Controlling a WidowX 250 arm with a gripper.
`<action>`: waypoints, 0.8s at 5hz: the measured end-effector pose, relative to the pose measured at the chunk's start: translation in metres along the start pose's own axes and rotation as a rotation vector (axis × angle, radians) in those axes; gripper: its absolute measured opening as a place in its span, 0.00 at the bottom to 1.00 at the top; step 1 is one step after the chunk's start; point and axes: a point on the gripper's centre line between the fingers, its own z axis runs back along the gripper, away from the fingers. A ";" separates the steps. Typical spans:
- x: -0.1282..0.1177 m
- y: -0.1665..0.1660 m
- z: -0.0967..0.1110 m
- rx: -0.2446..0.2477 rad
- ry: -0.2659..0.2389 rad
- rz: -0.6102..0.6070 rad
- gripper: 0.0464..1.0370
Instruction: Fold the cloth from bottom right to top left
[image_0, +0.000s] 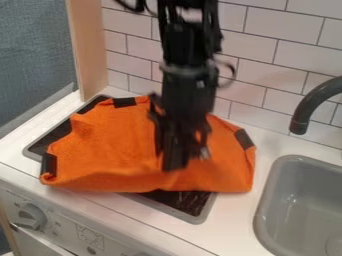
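At the near edge, a stove knob (30, 215). Behind it, orange cloth (110, 150) lies across the stove top (198, 219), right end on the counter (266, 145). My gripper (187, 160) is over its right-centre; can't tell if clenched or released. Risk: pinching inboard of the corner could bunch it. Farther back, the tap (300, 125): swinging wide right might clip it.
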 end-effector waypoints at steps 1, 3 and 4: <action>0.010 0.021 0.007 -0.008 -0.006 0.052 0.02; 0.032 0.078 -0.001 -0.012 0.001 0.192 0.02; 0.038 0.093 -0.010 0.000 0.005 0.191 0.02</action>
